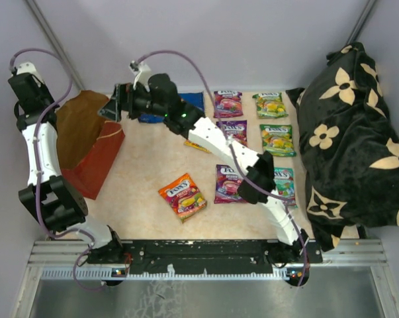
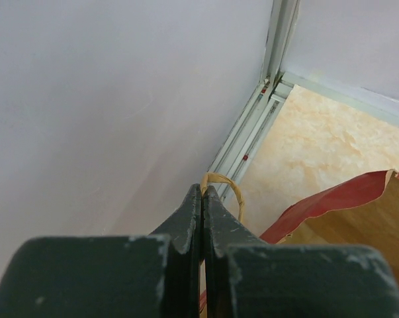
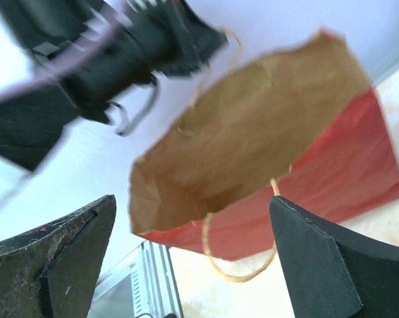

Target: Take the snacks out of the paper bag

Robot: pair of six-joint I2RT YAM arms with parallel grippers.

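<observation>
The red paper bag [image 1: 93,162] lies tilted at the table's left, its brown mouth [image 3: 252,132] facing my right gripper. My left gripper [image 2: 203,189] is shut on the bag's upper loop handle [image 2: 231,191], holding it up near the left wall [image 1: 44,116]. My right gripper [image 3: 191,201] stands open just in front of the mouth [image 1: 112,108], nothing between its fingers; the lower handle [image 3: 233,273] hangs below. Snacks lie on the table: an orange packet [image 1: 182,195], purple packets [image 1: 227,104], green packets [image 1: 277,139], a teal one [image 1: 282,179], and a blue chip bag [image 1: 191,101] partly under my right arm.
A black flower-patterned cloth [image 1: 351,146] is heaped along the right side. Walls close in at the back and left, with a metal rail [image 2: 252,132] at the table's corner. My right arm [image 1: 219,142] stretches diagonally across the table above the packets.
</observation>
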